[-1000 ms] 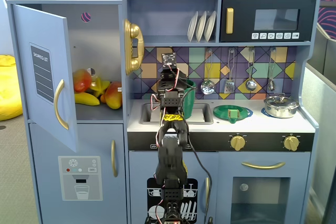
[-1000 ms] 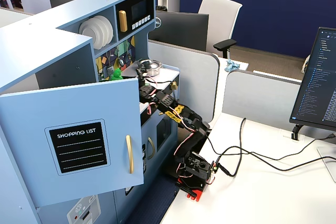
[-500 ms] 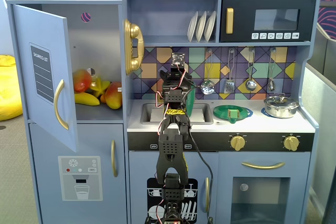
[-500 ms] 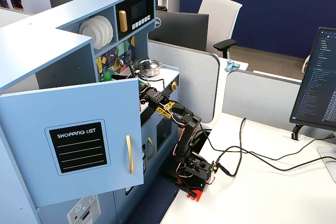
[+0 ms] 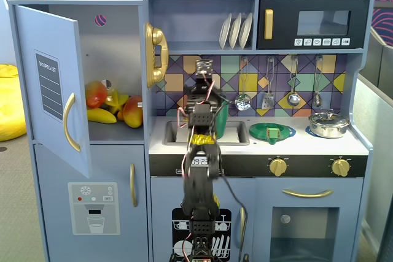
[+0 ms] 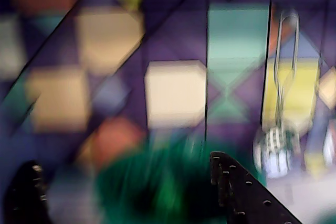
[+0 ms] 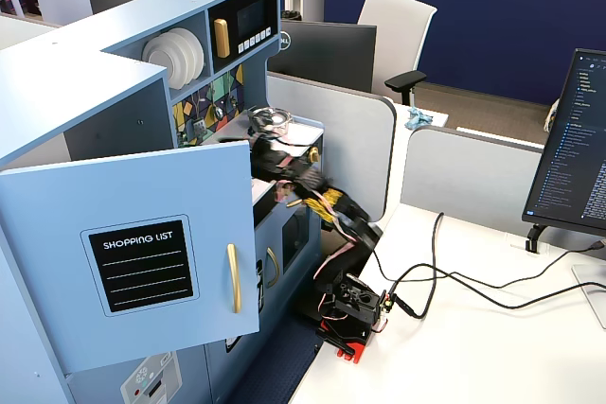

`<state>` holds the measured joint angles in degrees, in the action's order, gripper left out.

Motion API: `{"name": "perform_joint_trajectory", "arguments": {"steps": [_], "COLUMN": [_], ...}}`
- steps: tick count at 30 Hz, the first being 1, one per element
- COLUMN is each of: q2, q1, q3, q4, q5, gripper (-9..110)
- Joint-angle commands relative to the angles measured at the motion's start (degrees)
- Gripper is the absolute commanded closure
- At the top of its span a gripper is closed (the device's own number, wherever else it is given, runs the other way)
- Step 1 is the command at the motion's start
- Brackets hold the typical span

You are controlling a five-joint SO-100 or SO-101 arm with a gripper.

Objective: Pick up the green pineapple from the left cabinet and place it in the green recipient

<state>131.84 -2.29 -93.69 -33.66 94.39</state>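
Observation:
The left cabinet [image 5: 116, 47] stands open, its door [image 5: 52, 90] with the shopping list panel swung out; the door also shows in a fixed view [image 7: 133, 253]. Inside I see only red-yellow and yellow fruits [image 5: 110, 107]. The green pineapple is not clearly in view. The dark green jug [image 5: 223, 115] stands at the sink, mostly hidden behind the arm. In the wrist view it is a green blur [image 6: 173, 187] low between the fingers, with a brighter green streak I cannot identify. My gripper [image 5: 205, 75] is raised above the jug, facing the tiled backsplash. Its jaws [image 6: 123, 163] stand wide apart.
A flat green plate [image 5: 271, 131] and a steel pot [image 5: 328, 124] sit on the counter right of the sink. Utensils [image 5: 268, 87] hang on the backsplash. The black microwave [image 5: 313, 24] and white plates [image 5: 236, 30] are above. A gold phone [image 5: 156, 53] hangs beside the cabinet.

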Motion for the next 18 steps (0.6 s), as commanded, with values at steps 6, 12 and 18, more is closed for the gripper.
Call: {"name": "perform_joint_trajectory", "arguments": {"steps": [6, 12, 18], "q2": [26.54, 35.95, 44.12], "q1": [-2.99, -4.57, -1.76], "q3": [-21.8, -54.67, -72.25], "q4": [-35.42, -26.98, -27.77], "q5": [5.1, -2.81, -7.12], "gripper": [81, 81, 85]}}
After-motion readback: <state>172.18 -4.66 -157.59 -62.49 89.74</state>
